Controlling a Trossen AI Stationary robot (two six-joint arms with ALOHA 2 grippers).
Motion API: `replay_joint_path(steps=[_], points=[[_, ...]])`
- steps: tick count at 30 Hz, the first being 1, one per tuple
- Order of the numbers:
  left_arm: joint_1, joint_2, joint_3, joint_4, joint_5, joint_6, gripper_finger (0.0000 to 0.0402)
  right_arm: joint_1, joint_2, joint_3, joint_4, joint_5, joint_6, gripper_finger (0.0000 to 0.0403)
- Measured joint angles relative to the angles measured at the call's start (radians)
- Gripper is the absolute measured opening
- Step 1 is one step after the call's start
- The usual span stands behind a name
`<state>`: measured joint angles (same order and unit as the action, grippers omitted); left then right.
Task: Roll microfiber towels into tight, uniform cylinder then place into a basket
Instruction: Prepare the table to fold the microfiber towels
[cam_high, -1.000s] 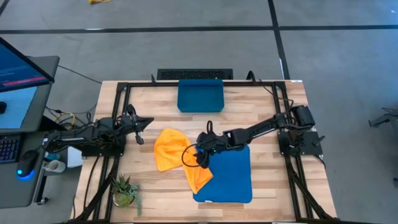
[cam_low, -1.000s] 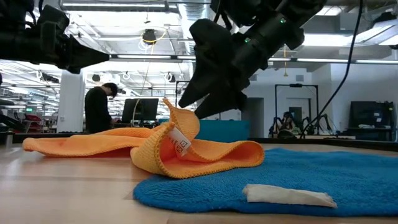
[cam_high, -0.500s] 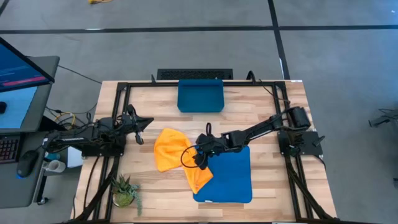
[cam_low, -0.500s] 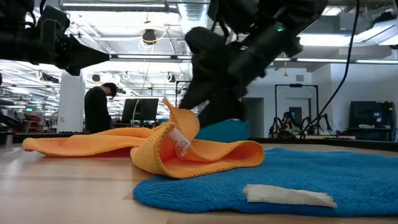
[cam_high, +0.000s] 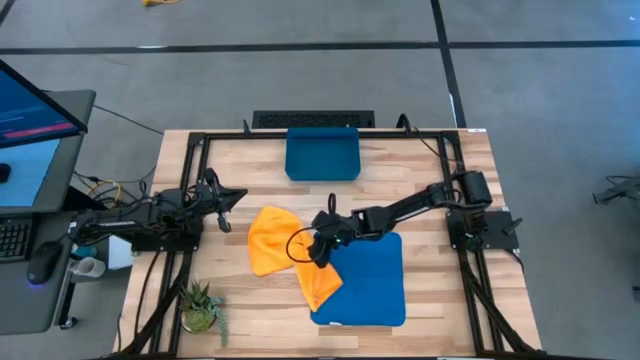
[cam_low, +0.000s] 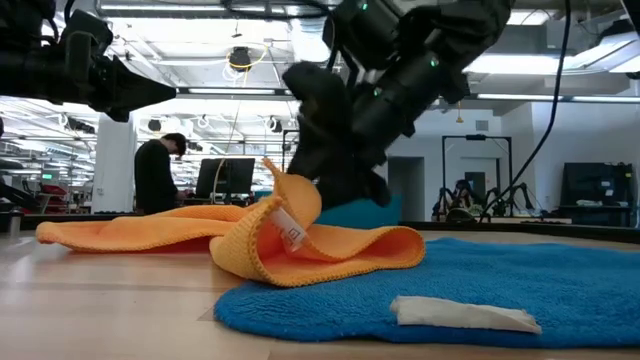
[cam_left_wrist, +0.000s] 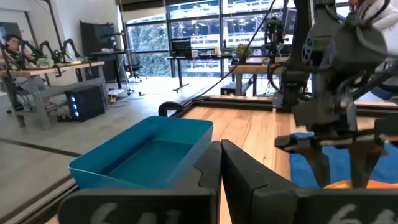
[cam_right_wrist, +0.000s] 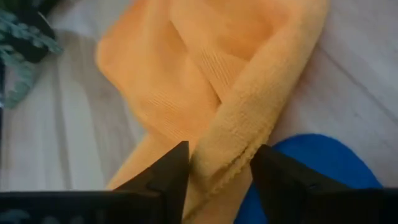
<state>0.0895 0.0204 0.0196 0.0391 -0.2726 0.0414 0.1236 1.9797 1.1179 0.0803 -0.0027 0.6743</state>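
Right pincer (cam_right_wrist: 214, 165) now lower, fingers narrowing astride raised fold of orange towel (cam_high: 275, 245) beside blue towel (cam_high: 368, 282); grasp imminent. Left pincer (cam_left_wrist: 219, 163) closed, idle.

No text, brand or number can be read anywhere. A small white label (cam_low: 291, 234) sewn to the raised fold of the yellow-orange towel (cam_low: 300, 250) carries dark marks too small to make out, and a second white tag (cam_low: 462, 314) lying on the blue towel (cam_low: 480, 285) just in front of that fold shows no print at all.
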Motion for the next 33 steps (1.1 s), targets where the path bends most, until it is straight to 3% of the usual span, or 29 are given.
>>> replay_joint_path(steps=[7,14,25,33], points=[[0.0,0.0,0.0,0.0,0.0,-0.001,0.0,-0.035,0.022,-0.001,0.011,-0.051,0.0,0.0114],[0.0,0.0,0.0,0.0,0.0,-0.001,0.0,-0.042,0.016,0.062,0.022,-0.053,-0.097,0.0014],[0.0,0.0,0.0,0.001,0.0,0.0,0.0,-0.064,0.016,0.34,0.003,-0.052,-0.33,0.0006],[0.0,0.0,0.0,0.001,0.0,0.0,0.0,-0.131,0.019,0.45,-0.019,-0.039,-0.333,0.0006]])
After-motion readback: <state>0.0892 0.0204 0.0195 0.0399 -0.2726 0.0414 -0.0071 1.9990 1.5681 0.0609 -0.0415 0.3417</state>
